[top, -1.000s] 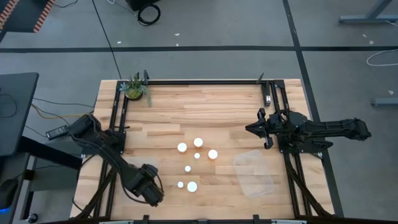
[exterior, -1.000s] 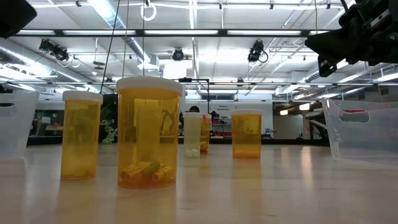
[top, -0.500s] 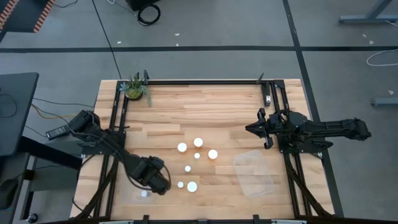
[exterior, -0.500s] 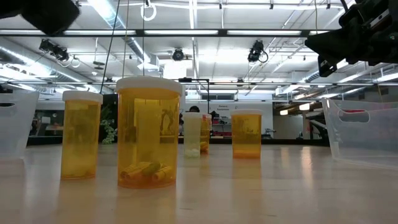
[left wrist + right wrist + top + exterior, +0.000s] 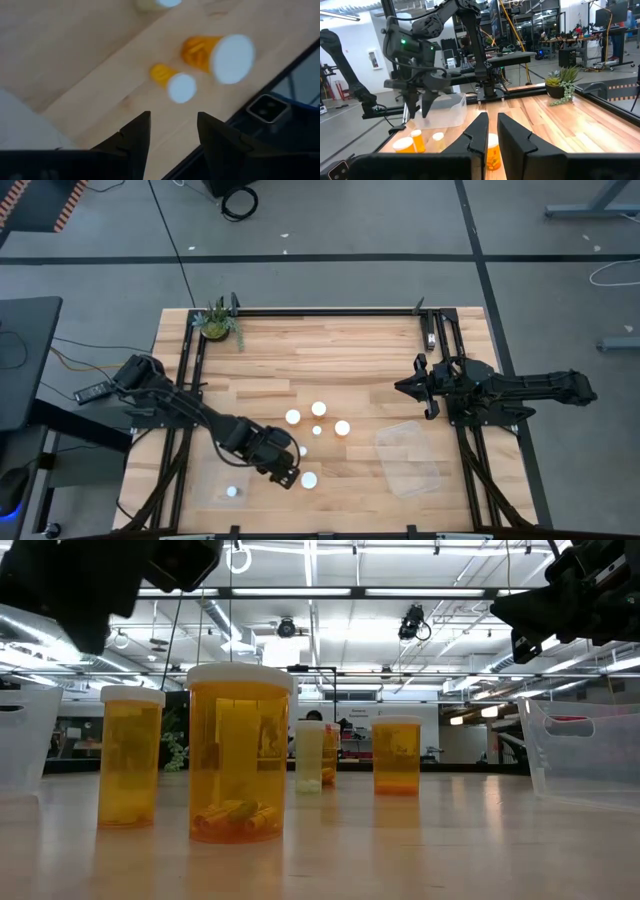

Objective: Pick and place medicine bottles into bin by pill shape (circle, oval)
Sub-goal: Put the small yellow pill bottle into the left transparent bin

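From above, I see the left gripper over the near cluster of medicine bottles; only white caps show, so they stand upright, long axes vertical. One bottle sits in the left bin. The right gripper waits beside the right bin. At table level, I note orange bodies, oval pills in the front bottle. Left wrist: fingers parted, holding nothing, three bottles beyond. Right wrist: fingers nearly closed, empty.
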